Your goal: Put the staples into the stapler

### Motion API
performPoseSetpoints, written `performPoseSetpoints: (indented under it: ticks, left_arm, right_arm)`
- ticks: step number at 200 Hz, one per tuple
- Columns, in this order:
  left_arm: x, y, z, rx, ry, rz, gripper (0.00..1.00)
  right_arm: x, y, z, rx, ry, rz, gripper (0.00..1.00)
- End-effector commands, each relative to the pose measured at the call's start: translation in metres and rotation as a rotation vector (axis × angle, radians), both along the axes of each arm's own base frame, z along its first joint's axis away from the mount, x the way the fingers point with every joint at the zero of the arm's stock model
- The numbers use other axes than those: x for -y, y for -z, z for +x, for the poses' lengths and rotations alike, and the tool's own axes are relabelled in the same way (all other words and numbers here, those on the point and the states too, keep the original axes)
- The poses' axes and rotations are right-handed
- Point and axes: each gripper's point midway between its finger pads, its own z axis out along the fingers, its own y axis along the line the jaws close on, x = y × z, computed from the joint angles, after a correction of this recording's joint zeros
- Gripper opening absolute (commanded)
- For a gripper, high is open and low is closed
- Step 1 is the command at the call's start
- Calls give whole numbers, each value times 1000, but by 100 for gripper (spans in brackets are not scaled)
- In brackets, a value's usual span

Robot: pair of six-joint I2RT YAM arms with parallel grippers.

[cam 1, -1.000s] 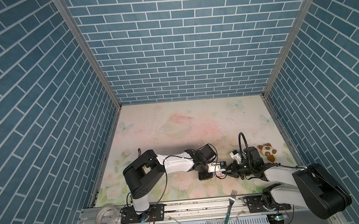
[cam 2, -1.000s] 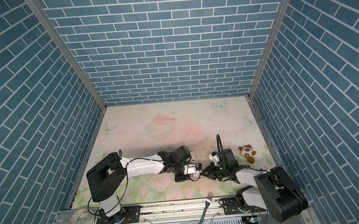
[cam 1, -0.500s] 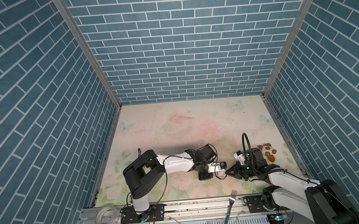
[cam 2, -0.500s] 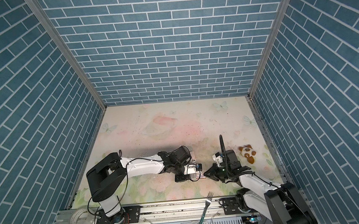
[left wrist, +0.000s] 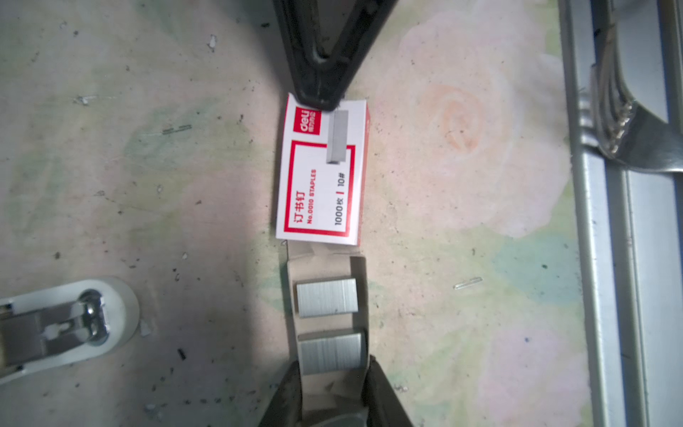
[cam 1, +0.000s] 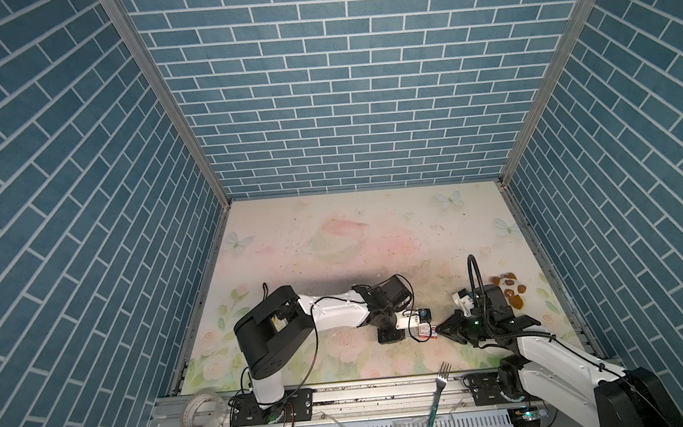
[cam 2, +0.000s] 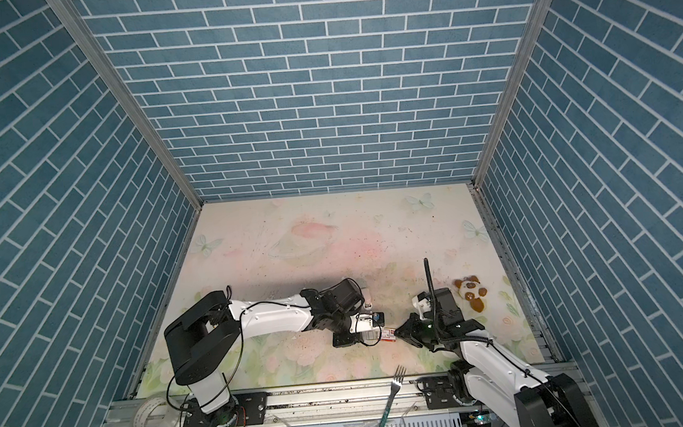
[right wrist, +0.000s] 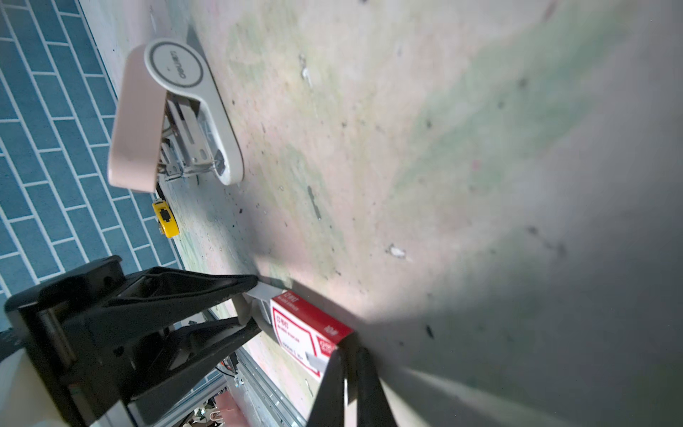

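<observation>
Lying in a pale tray (left wrist: 325, 258) clamped by the left gripper (left wrist: 332, 369), out of the box (left wrist: 321, 185) the near-closed right gripper (left wrist: 321, 100) braces, the staples (left wrist: 327, 303) look light, brittle: pinch one strip's sides.

Fork (cam 1: 436, 401), teal handle, lies across front rail (cam 1: 345, 393), tines toward floral table (cam 1: 333, 232). Clear tape roll (cam 1: 185, 416) on rail's left end. Brown-and-white plush (cam 1: 509, 287) near right wall.

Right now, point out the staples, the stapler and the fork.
staples (left wrist: 327, 302): left wrist view, block in the tray (left wrist: 325, 262) nearer the box (left wrist: 321, 173)
stapler (right wrist: 177, 68): right wrist view, round logo end
fork (cam 1: 444, 371): a top view, its tines
</observation>
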Motion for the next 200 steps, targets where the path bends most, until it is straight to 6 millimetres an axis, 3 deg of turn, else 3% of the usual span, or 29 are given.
performPoseSetpoints:
  ticks: [1,59,125,200]
  left_arm:
    - [-31,22,-12,-34,-1,139,30]
    - [-31,20,-11,-29,-7,138,32]
    - [-27,18,-9,-25,-7,136,32]
    - [-28,19,-9,-29,-8,142,32]
  right_arm:
    - [15,15,-6,-33,31,-91,10]
    - [13,3,2,8,36,-75,13]
    - [7,-15,5,51,57,2,23]
    - [-7,-23,-6,55,7,130,23]
